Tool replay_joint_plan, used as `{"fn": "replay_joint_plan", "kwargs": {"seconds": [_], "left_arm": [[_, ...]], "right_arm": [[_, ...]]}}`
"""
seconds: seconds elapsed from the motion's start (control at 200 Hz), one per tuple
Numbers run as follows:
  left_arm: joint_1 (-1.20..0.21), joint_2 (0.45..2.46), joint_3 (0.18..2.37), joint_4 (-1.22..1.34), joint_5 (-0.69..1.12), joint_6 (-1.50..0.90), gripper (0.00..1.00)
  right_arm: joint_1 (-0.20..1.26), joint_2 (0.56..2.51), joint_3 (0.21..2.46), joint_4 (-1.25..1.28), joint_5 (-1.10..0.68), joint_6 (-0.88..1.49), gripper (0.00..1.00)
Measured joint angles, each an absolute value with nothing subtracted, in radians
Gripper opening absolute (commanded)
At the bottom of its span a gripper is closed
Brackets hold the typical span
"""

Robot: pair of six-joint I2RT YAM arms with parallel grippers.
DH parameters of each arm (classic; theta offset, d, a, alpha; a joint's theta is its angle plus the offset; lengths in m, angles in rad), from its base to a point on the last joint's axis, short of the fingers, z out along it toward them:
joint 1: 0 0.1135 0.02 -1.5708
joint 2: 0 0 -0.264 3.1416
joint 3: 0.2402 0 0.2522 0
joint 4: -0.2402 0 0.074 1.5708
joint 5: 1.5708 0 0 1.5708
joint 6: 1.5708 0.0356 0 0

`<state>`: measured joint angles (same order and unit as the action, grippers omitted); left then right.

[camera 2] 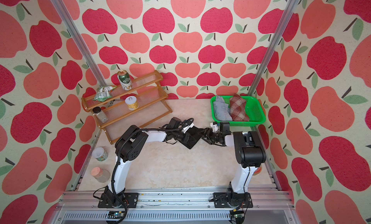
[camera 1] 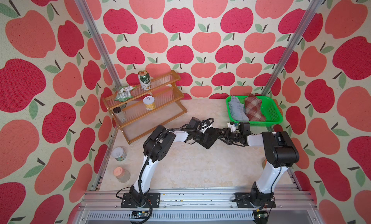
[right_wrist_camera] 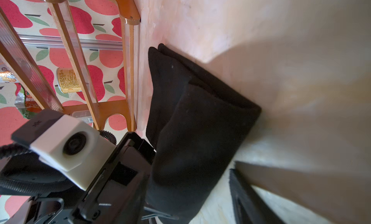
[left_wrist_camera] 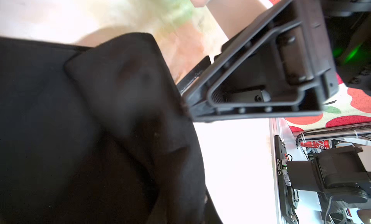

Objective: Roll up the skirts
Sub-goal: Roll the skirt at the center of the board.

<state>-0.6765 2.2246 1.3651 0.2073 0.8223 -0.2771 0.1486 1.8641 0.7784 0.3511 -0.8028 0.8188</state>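
The black skirt lies as a loose roll mid-table between my two grippers. Its cloth fills the left wrist view and covers the left jaws, so the left gripper looks shut on one end. At the other end the right gripper is open, its jaws straddling the roll with bare table between the cloth and one finger. The denim skirt and plaid skirt lie rolled in the green basket.
A stepped wooden rack at the back left holds a tall green can, a snack bag, a short tin and a spice jar. Two jars stand by the left wall. A red can lies near the right arm's base.
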Motion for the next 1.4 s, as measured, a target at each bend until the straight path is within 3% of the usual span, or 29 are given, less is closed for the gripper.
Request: {"fn": "replay_joint_plan", "kwargs": {"seconds": [0.255,0.455,0.525,0.575,0.645,0.74,0.96,0.995,1.08,1.181,1.306,1.401], "left_arm": [[-0.666,2.231,1.357,0.231,0.852,-0.313,0.16],[-0.659,2.256,1.378,0.219,0.889,-0.323,0.28],[-0.659,2.264,1.394,0.189,0.898,-0.320,0.38],[-0.659,2.265,1.405,0.158,0.899,-0.319,0.52],[-0.657,2.264,1.420,0.124,0.914,-0.298,0.67],[-0.661,2.244,1.433,0.071,0.894,-0.266,0.74],[-0.654,1.994,1.256,0.013,0.491,-0.151,0.86],[-0.657,1.932,1.216,0.025,0.416,-0.115,1.00],[-0.702,1.798,1.147,0.077,0.238,-0.002,1.00],[-0.855,1.712,1.108,0.195,0.045,0.211,0.99],[-1.055,1.730,1.068,0.314,-0.103,0.435,0.99],[-1.122,1.803,1.063,0.344,-0.183,0.536,0.99]], "right_arm": [[0.164,1.903,0.820,0.350,-0.814,0.820,0.58],[0.177,1.947,0.853,0.339,-0.814,0.809,0.20],[0.178,1.949,0.865,0.319,-0.813,0.798,0.06],[0.179,1.946,0.873,0.297,-0.807,0.793,0.00],[0.182,1.935,0.880,0.265,-0.792,0.774,0.00],[0.183,1.916,0.884,0.216,-0.770,0.757,0.00],[0.190,1.859,0.884,0.150,-0.725,0.725,0.00],[0.192,1.852,0.883,0.147,-0.719,0.725,0.00],[0.197,1.833,0.864,0.142,-0.695,0.725,0.00],[0.197,1.803,0.837,0.124,-0.662,0.725,0.00],[0.197,1.774,0.821,0.102,-0.632,0.722,0.00],[0.197,1.769,0.820,0.096,-0.622,0.722,0.00]]}}
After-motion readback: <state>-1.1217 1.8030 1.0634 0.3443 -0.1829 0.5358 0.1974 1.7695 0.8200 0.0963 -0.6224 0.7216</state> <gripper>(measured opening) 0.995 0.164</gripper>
